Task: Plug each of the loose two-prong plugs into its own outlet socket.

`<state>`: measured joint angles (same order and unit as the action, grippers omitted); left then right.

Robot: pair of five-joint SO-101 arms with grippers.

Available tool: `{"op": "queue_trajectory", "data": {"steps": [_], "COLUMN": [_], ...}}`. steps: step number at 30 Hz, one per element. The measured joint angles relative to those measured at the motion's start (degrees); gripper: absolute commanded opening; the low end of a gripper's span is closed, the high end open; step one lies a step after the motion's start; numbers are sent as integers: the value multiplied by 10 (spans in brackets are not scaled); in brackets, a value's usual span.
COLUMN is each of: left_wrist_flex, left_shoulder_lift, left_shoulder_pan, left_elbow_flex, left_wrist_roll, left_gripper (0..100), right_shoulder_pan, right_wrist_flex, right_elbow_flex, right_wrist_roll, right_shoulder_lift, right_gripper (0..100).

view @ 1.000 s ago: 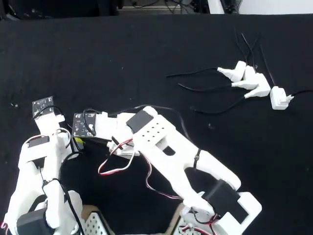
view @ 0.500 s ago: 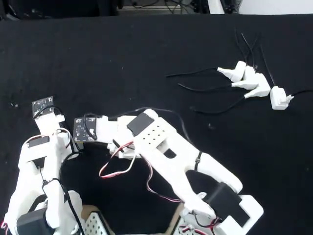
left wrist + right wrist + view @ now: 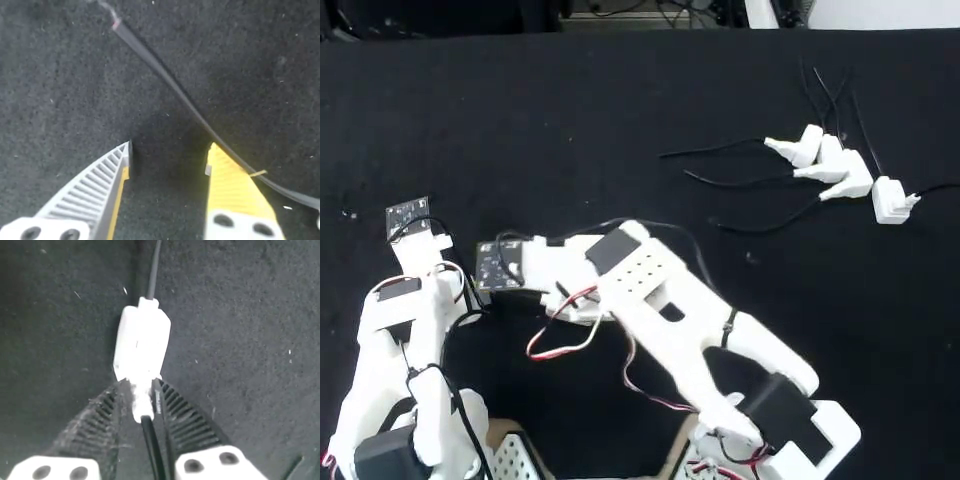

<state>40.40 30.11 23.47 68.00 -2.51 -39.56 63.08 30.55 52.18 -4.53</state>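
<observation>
Right tool point(image 3: 141, 385) clamped on white plug point(image 3: 142, 347); left tool point(image 3: 167, 150) open, empty. Past the grasp stage, apparently; next: release the plug.

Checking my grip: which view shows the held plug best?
Right wrist view: right gripper pinches the plug at its cord end. High view: the arm covers it; left wrist view faces a black cable.

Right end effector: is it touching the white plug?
Touching. The right wrist view shows the right end effector closed on the white plug, with both jaws pressed against its narrow cable end and no gap on either side.
</observation>
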Motion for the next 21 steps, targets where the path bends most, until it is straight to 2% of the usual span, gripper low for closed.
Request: {"op": "queue_trajectory", "data": {"steps": [4, 18, 21], "left_wrist_flex": [0, 0, 0], "left_shoulder_lift": [0, 0, 0], "left_shoulder_pan": [0, 0, 0], "left_elbow_flex": [0, 0, 0], "left_wrist_roll": [0, 0, 0], "left_gripper": [249, 249, 249], "right_shoulder_pan": [26, 4, 5], "right_wrist_flex": [10, 10, -4], "right_elbow_flex": [40, 60, 96], "right_wrist_roll": [12, 15, 15], "right_shoulder_lift": [22, 11, -42], "right_gripper": [10, 12, 80]}}
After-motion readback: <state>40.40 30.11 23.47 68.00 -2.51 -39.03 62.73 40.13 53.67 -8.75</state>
